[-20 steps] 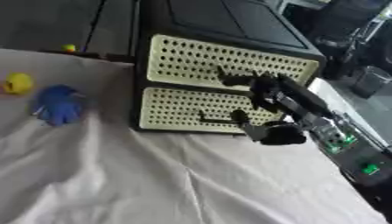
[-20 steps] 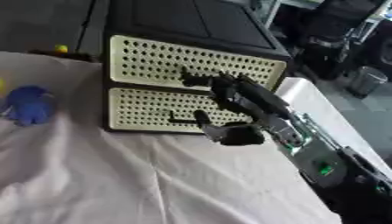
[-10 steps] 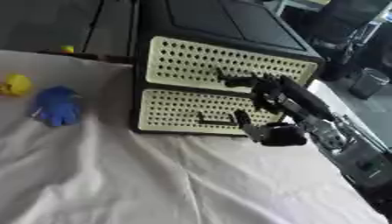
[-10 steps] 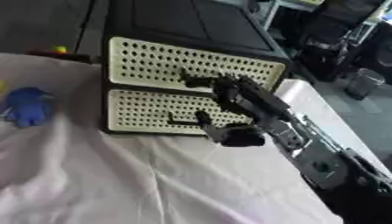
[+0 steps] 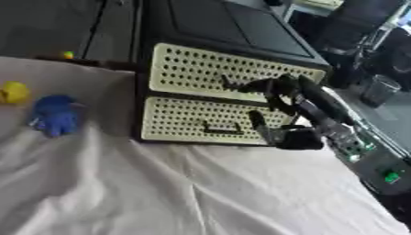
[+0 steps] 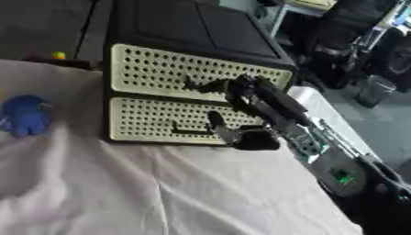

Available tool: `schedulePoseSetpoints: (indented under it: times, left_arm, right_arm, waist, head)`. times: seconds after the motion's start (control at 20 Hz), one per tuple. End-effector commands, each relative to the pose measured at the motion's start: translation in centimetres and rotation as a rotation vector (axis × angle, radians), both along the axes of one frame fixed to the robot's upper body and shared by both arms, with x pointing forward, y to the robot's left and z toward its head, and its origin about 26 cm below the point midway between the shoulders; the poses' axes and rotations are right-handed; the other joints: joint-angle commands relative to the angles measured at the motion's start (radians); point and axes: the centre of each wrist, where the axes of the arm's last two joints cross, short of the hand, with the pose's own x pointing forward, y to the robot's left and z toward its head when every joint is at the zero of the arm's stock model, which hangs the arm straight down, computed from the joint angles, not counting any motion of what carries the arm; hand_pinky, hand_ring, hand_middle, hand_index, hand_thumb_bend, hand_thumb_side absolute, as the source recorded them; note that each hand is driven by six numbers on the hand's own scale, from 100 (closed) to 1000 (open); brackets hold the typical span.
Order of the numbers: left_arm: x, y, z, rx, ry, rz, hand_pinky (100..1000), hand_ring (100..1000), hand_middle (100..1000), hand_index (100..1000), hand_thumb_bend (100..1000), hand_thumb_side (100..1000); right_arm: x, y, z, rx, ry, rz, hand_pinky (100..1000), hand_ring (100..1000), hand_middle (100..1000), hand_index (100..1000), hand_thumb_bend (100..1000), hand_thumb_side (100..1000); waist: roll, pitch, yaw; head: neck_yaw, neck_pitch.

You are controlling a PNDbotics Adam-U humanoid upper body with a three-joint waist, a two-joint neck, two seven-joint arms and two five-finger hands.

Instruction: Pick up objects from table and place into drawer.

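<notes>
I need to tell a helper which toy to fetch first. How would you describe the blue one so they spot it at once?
Start at the black cabinet with two cream perforated drawers on the white cloth. Look to its left: the blue toy lies on the cloth, level with the lower drawer. Its nearest neighbour, further left, is a smaller yellow toy.

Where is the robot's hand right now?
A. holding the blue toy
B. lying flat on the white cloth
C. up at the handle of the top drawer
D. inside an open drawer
C: the right hand reaches to the top drawer's handle, both drawers look closed, and the blue toy lies untouched on the cloth.
</notes>
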Motion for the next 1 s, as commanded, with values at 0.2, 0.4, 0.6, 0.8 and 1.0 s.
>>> schedulePoseSetpoints:
  times: [0.2, 0.4, 0.6, 0.8, 1.0]
  left_arm:
    - [-0.26, -0.17, 0.52, 0.005, -0.020, -0.013, 558, 556, 660, 857, 189, 971]
    - [-0.26, -0.20, 0.57, 0.006, -0.023, -0.015, 559, 555, 660, 857, 188, 972]
    - [-0.25, -0.21, 0.61, 0.007, -0.024, -0.016, 558, 555, 659, 857, 189, 975]
    - [-0.25, -0.19, 0.61, 0.006, -0.023, -0.014, 559, 555, 656, 857, 189, 975]
    - [-0.25, -0.20, 0.61, 0.004, -0.023, -0.014, 559, 555, 656, 856, 189, 974]
  right_arm:
    - [-0.61, -0.50, 1.74, -0.039, -0.031, -0.013, 320, 100, 100, 835, 100, 235]
    - [-0.47, -0.81, 1.58, -0.045, -0.027, -0.026, 321, 100, 100, 826, 100, 236]
    - [-0.42, -0.95, 1.46, -0.050, -0.033, -0.031, 321, 100, 100, 814, 100, 241]
    - [-0.44, -0.89, 1.38, -0.049, -0.036, -0.025, 321, 100, 100, 806, 100, 243]
    - [-0.45, -0.64, 1.33, -0.050, -0.029, -0.014, 321, 100, 100, 805, 100, 243]
  waist:
    - [0.002, -0.024, 0.006]
    - [-0.001, -0.021, 0.012]
    - [-0.004, -0.019, 0.013]
    - [-0.004, -0.018, 0.012]
    - [-0.003, -0.018, 0.011]
  head:
    - [-0.012, -0.024]
    - [-0.019, -0.028]
    - [-0.018, -0.032]
    - [-0.019, -0.031]
    - [-0.019, -0.032]
